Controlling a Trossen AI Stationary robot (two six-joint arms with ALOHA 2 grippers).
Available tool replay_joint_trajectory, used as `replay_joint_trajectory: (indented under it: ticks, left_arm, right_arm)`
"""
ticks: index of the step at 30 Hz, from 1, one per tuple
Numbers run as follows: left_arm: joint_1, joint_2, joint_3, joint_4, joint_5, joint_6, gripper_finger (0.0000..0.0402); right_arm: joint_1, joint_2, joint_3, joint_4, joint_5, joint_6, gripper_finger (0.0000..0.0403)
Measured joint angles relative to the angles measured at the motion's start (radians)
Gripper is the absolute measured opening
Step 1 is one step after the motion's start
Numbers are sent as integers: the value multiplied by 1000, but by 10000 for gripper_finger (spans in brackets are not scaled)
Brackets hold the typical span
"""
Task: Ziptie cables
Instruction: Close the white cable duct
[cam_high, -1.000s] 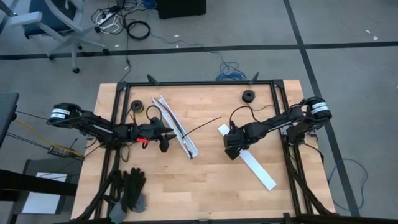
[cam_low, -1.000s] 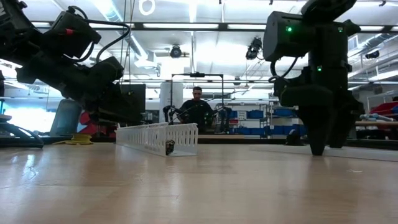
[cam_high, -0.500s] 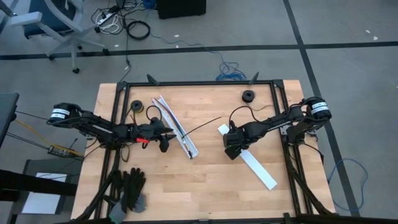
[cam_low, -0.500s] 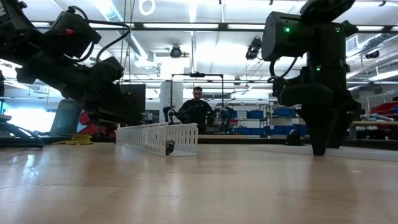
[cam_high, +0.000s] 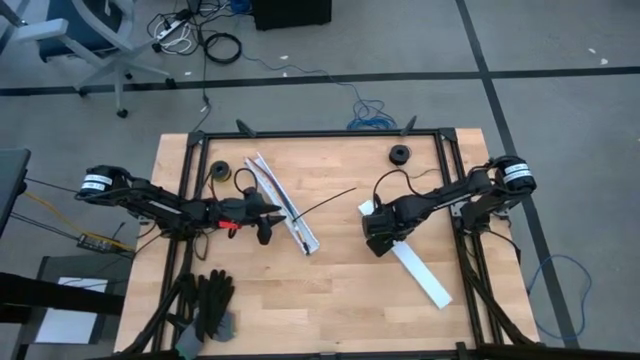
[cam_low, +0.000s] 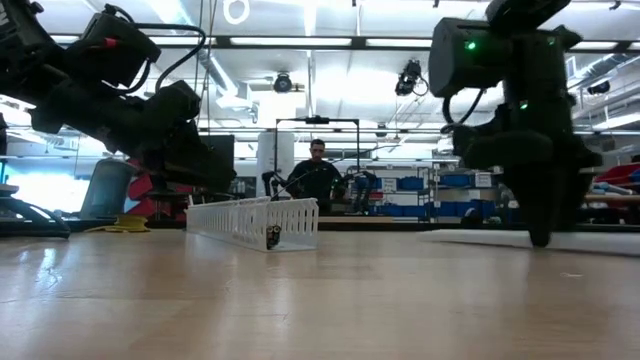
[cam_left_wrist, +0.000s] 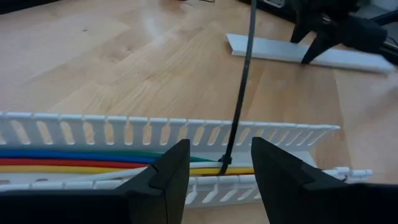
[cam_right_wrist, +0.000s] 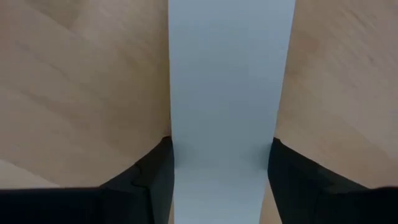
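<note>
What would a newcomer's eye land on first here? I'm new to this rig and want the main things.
Probably the long white slotted plastic channel lying on the wooden table, with coloured cables inside it and a thin black zip tie rising from them, just ahead of the left gripper. Next, the right gripper, closed on a flat white plastic strip near the table's right side.

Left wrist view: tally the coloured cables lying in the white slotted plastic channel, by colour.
Blue thin flexible cable: 1
Green thin flexible cable: 1
Red thin flexible cable: 1
Yellow thin flexible cable: 1
Total: 4
</note>
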Motion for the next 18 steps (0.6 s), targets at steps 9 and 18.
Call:
replay_joint_trajectory:
  ticks: [9,18]
  left_arm:
    - [0,0,0,-1,51,1,147]
    - [0,0,0,-4,80,31,147]
  right_arm:
    - [58,-27,58,-34,-13,88,197]
    - [136,-26,191,-56,0,179,197]
